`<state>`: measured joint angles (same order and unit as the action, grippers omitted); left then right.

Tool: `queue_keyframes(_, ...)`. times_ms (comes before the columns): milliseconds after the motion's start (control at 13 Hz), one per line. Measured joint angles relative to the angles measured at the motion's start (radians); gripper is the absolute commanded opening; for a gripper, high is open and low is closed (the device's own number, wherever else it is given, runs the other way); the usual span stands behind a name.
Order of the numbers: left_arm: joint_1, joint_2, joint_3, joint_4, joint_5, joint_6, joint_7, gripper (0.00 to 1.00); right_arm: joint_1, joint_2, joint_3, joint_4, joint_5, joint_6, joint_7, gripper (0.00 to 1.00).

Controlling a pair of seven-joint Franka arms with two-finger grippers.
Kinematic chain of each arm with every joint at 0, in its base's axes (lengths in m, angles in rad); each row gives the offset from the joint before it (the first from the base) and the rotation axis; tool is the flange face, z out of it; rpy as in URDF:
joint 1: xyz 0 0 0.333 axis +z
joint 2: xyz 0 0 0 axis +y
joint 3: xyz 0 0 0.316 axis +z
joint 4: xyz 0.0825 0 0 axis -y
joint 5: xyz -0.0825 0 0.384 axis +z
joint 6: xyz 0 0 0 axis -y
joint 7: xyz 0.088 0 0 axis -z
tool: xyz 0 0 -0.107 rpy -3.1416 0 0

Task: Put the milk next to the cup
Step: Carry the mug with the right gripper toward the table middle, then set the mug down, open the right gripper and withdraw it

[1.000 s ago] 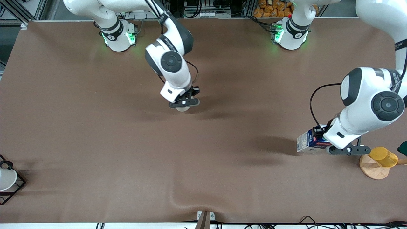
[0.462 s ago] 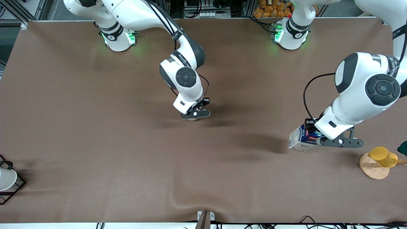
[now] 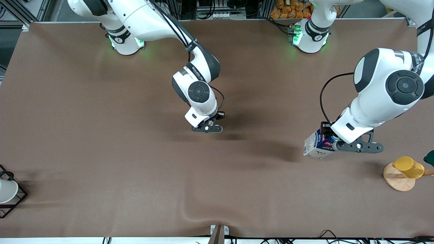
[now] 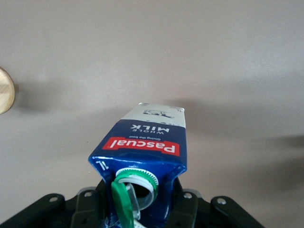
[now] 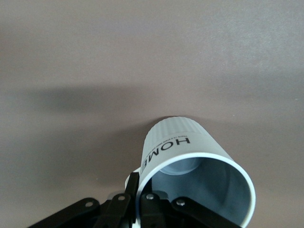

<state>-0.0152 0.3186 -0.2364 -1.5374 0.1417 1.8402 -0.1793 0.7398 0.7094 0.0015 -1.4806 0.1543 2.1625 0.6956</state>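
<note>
Both arms have shifted since the earlier frames: left claw [image 3: 334,146] has carried the milk [image 3: 315,145] toward mid-frame, away from the yellow cup [image 3: 408,166] on its wooden coaster [image 3: 396,179] at lower right; right claw [image 3: 207,128] has moved lower and toward frame centre with the cup [image 5: 194,156].

Left claw is clenched on the milk's gable top, carton tilted and hanging clear of the worktop [image 3: 101,135]. Green cap [image 4: 124,197] is flipped open; contents not visible. Judged light, with card walls that dent, so a grip at the stiff gable seam suits; spill risk if tipped.

Right claw is clenched on the cup's rim, over mid-worktop. Cup inside is grey and empty. Judged rigid, glazed, slippery, chippable.

A white cup in a wire frame [image 3: 8,191] sits at the lower-left edge.
</note>
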Motion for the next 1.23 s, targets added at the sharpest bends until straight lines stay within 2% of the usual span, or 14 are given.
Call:
queue_keyframes(77,0.0,-0.001,-0.002,0.0,-0.004,-0.002,-0.006,0.36,0.002,0.006,0.001,0.007,0.0,0.0,0.001,0.0)
queue_keyframes(154,0.001,-0.002,-0.008,0.0,-0.01,-0.003,-0.02,0.36,0.003,0.012,0.001,0.017,0.0,0.0,0.001,0.17)
queue_keyframes(231,0.001,-0.003,-0.018,0.0,-0.013,-0.003,-0.035,0.36,0.004,0.017,0.002,0.029,0.0,-0.002,0.001,0.27)
queue_keyframes(308,0.0,-0.004,-0.028,0.0,-0.013,-0.003,-0.054,0.36,0.004,0.019,0.001,0.039,0.0,-0.006,0.001,0.47)
queue_keyframes(385,0.0,-0.005,-0.038,0.0,-0.013,-0.003,-0.071,0.36,0.003,0.021,0.001,0.048,0.0,-0.015,0.001,0.75)
queue_keyframes(615,0.0,-0.008,-0.062,0.0,-0.014,-0.004,-0.101,0.36,0.004,0.022,0.0,0.075,0.0,-0.026,0.002,0.86)
queue_keyframes(692,0.0,-0.009,-0.066,0.0,-0.02,-0.005,-0.101,0.36,0.003,0.019,-0.003,0.087,0.0,-0.039,0.002,0.99)
queue_keyframes(846,0.0,-0.012,-0.08,0.0,-0.045,-0.01,-0.111,0.36,-0.01,-0.022,-0.029,0.114,-0.012,-0.116,0.002,1.0)
queue_keyframes(1077,0.0,-0.016,-0.13,0.0,-0.055,-0.023,-0.151,0.36,-0.043,-0.187,-0.103,0.132,-0.167,-0.244,0.002,1.0)
queue_keyframes(1231,0.0,-0.018,-0.181,0.0,-0.055,-0.043,-0.191,0.36,-0.088,-0.29,-0.14,0.126,-0.208,-0.349,0.0,1.0)
